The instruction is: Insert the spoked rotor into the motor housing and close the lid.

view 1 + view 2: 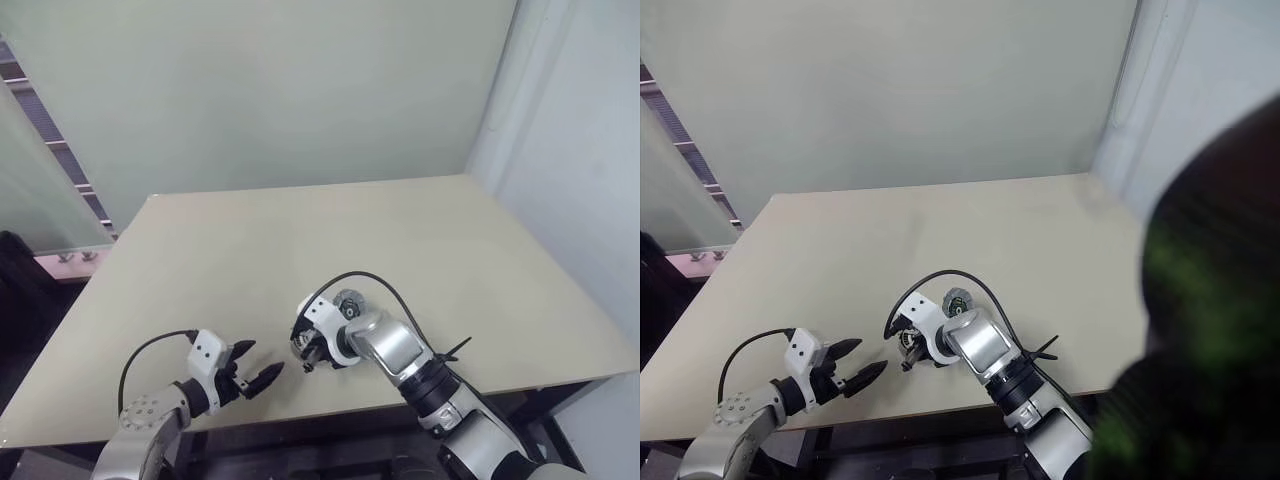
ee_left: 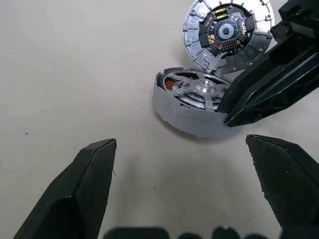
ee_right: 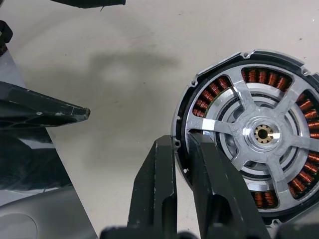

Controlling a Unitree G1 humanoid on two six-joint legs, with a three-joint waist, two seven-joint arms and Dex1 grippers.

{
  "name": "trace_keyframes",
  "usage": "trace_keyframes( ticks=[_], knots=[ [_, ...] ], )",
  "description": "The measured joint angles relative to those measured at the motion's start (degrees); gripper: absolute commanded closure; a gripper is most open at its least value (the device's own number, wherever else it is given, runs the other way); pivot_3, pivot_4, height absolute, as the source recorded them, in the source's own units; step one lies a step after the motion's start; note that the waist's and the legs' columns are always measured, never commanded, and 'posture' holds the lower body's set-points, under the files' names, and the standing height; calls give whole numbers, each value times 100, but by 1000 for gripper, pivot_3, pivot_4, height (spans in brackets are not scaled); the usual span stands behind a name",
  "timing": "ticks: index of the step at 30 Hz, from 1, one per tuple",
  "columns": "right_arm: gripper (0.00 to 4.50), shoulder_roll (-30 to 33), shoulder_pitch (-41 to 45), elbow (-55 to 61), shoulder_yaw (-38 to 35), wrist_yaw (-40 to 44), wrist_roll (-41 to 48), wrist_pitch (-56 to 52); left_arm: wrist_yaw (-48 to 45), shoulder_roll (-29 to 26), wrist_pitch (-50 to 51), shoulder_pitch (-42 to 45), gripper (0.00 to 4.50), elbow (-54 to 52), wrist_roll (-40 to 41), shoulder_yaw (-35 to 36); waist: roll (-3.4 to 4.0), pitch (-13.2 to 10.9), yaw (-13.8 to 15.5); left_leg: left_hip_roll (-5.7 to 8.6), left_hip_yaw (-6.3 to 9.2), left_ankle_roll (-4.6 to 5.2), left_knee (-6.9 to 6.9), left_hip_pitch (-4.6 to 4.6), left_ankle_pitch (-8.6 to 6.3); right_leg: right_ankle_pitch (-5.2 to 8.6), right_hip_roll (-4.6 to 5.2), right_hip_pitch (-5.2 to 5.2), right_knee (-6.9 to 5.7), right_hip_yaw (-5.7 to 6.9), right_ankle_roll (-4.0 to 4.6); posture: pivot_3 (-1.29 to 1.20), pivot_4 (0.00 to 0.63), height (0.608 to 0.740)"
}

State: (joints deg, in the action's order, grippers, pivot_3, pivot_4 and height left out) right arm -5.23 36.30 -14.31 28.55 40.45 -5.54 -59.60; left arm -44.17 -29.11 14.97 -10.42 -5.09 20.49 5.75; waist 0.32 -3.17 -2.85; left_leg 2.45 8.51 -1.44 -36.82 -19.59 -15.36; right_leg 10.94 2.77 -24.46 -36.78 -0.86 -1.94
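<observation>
Now | one motor housing (image 3: pixel 249 134), rim pinched by right gripper (image 3: pixel 182 149) | one lid (image 2: pixel 227 30) | left gripper (image 2: pixel 192 169) released

We see beige table (image 1: pixel 300 240), top plain and matte, far edge toward 12 o'clock. Behind it we see pale greenish wall (image 1: pixel 280 90). At 2 o'clock, white corner column (image 1: pixel 520 90). At 9 o'clock, frosted glass panel (image 1: pixel 35 190), with pink ledge (image 1: pixel 70 262) below. Light is soft and even.

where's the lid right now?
The lid lies flat on the table, inner face up, right beside the motor housing that the right gripper pinches by its rim, near the front edge.
</observation>
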Motion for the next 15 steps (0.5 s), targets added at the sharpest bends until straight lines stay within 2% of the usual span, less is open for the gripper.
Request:
trace_keyframes(
  ticks=[7, 8, 10, 15],
  knots=[
    [4422, 369, 3, 153, 479, 60, 112, 227, 6, 5, -3, 1, 0, 0, -1, 0, 0, 0, -1, 0, -2, 0, -4, 1, 1, 1, 0, 4, 0, 0, 0, 0, 0, 740],
    [3687, 412, 8, 178, 545, 72, 114, 254, 7, 5, -3, 2, 0, 0, -1, 0, 0, 0, -1, 0, -2, 0, -4, 1, 1, 1, 0, 4, 0, 0, 0, 0, 0, 740],
    [3122, 549, 26, 258, 736, 120, 109, 273, 8, 5, -5, 1, 0, 0, -1, 0, -1, 0, 0, 0, -2, 0, -4, 1, 1, 1, 0, 4, 1, 0, 0, 0, 0, 740],
    [1299, 737, 86, 428, 999, 231, 116, 332, 10, 5, -20, -2, 0, 0, -1, 1, 0, 0, -3, -6, -3, 0, -4, 2, 1, 1, -2, 2, 0, 5, 0, 0, 0, 740]
  ],
)
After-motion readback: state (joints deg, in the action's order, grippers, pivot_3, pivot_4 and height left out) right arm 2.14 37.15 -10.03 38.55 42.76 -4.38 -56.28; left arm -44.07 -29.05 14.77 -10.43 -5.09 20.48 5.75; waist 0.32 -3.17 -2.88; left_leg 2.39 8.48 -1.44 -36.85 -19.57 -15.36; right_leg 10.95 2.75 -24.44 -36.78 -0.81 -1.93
